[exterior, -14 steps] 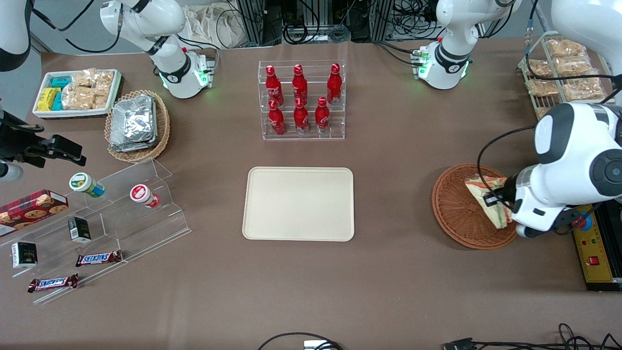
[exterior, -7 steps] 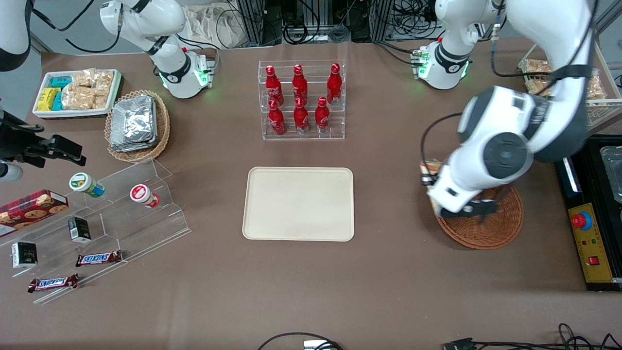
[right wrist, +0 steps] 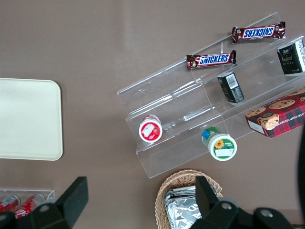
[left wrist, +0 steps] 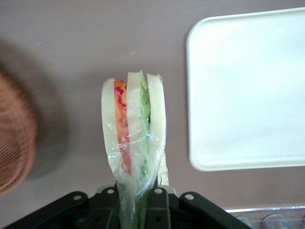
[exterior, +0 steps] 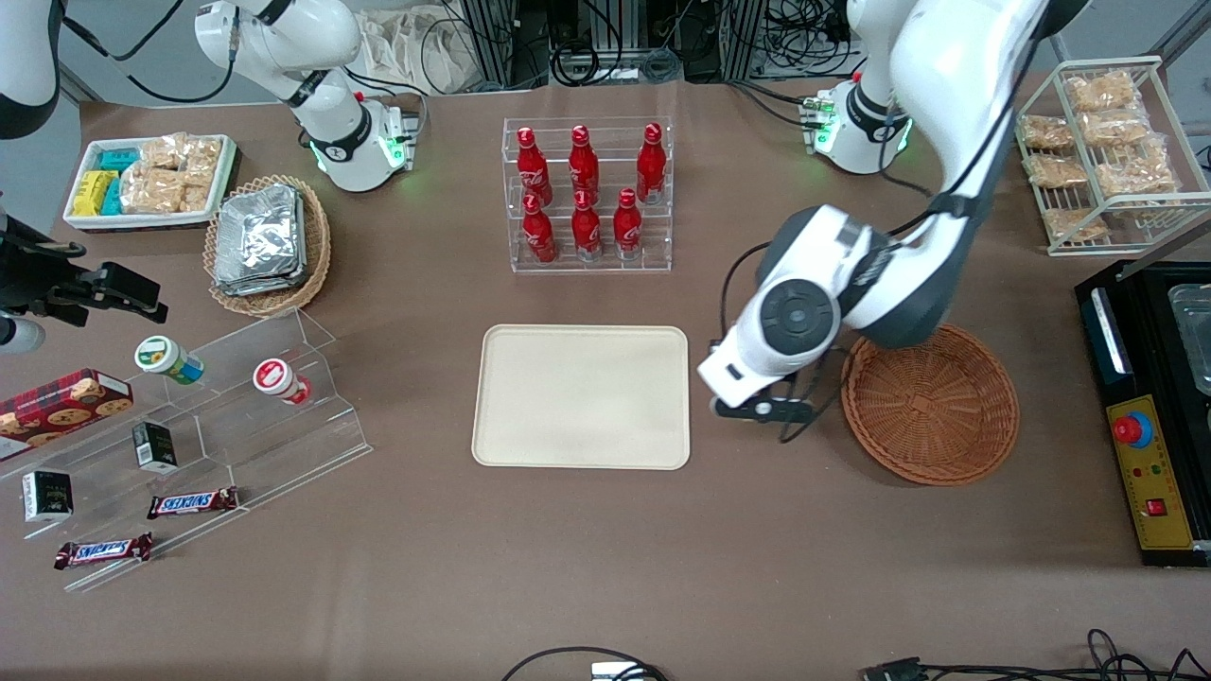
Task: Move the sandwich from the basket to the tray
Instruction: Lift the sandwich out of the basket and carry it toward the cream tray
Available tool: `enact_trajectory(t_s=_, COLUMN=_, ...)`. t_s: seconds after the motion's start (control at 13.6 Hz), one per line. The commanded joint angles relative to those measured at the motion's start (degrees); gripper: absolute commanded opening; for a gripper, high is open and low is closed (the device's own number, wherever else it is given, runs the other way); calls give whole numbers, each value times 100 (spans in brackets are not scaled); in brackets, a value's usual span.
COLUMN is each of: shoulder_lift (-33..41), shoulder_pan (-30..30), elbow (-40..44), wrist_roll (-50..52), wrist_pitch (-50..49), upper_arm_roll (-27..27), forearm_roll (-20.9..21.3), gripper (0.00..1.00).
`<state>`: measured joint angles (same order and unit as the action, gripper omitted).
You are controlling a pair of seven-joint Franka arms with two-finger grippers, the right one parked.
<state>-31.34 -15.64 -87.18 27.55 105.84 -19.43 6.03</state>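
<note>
My left gripper [left wrist: 136, 198] is shut on the sandwich [left wrist: 134, 129], a plastic-wrapped wedge of pale bread with orange-red and green layers, held above bare table. In the front view the gripper [exterior: 757, 409] hangs between the cream-beige tray [exterior: 582, 397] and the reddish-brown wicker basket [exterior: 932, 407], and the wrist hides the sandwich. The basket holds nothing. The tray [left wrist: 248, 90] is beside the sandwich and apart from it, and the basket's edge [left wrist: 14, 138] shows too. The tray has nothing on it.
A clear rack of red bottles [exterior: 587, 194] stands farther from the front camera than the tray. A wire rack of snack bags [exterior: 1102, 142] and a black control box [exterior: 1149, 454] lie past the basket. A tan basket of foil packs [exterior: 265, 241] and acrylic steps [exterior: 218, 426] lie toward the parked arm's end.
My gripper lifted the sandwich out of the basket and carried it toward the tray. It now hangs between basket and tray, and the basket is left bare.
</note>
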Motion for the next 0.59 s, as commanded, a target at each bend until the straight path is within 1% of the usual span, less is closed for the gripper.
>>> enact_trajectory(t_s=0.0, shoulder_lift=-564, shoulder_pan=-377, elbow=438, wrist_roll=-57, wrist_pitch=480, upper_arm_roll=62, forearm_roll=-32, gripper=0)
enact_trajectory(t_s=0.22, shoulder_lift=-996, shoulder_pan=-712, elbow=545, wrist_roll=-4, wrist_pitch=866, upper_arm_roll=70, forearm_roll=-14, gripper=0)
enact_trajectory(t_s=0.37, shoulder_lift=-1198, shoulder_pan=-739, elbow=536, wrist_roll=-4, wrist_pitch=1280, upper_arm_roll=70, forearm_roll=-23, gripper=0)
enact_trajectory(t_s=0.51, shoulder_lift=-1322, shoulder_pan=-774, elbow=518, wrist_roll=-4, wrist_pitch=1430, upper_arm_roll=70, forearm_roll=12, gripper=0)
